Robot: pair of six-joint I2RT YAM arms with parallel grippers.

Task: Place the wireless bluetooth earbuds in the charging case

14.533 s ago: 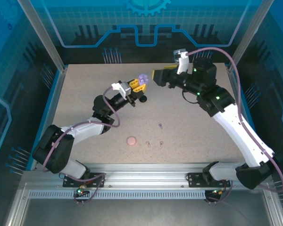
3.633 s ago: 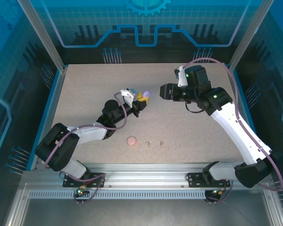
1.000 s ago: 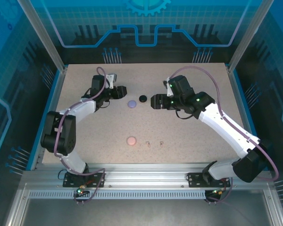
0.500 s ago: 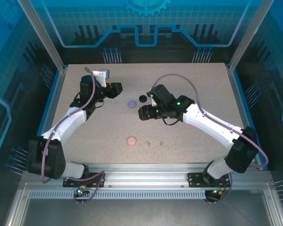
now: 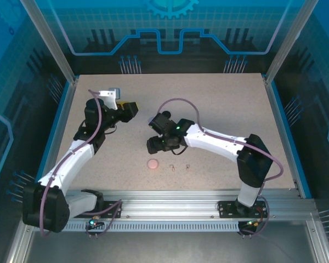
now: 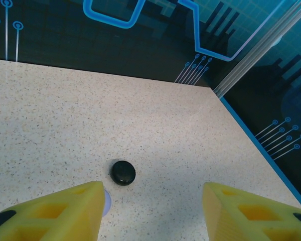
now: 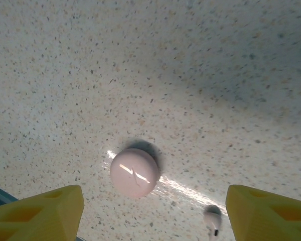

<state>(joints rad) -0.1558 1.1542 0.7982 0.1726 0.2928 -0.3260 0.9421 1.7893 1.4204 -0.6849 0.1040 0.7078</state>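
A closed pale pink charging case (image 7: 134,172) lies on the speckled table, also seen from above (image 5: 152,163). Close beside it lies one pinkish-beige earbud (image 7: 212,219); the top view shows two tiny earbuds (image 5: 172,166) (image 5: 187,165) right of the case. My right gripper (image 7: 155,216) hovers open just above and behind the pink case (image 5: 154,146), nothing between its yellow fingers (image 7: 40,211). My left gripper (image 6: 153,211) is open and empty at the back left (image 5: 128,109). Ahead of it sit a closed black case (image 6: 123,172) and a sliver of a lavender case (image 6: 106,201).
The right forearm (image 5: 208,139) stretches across the middle of the table. A blue-edged wall (image 5: 63,118) borders the left side, and a metal rail (image 5: 164,211) runs along the near edge.
The right arm has swung left and toward the near edge, from beside the black case to above the pink case. The left gripper has drawn back left, away from the lavender case.
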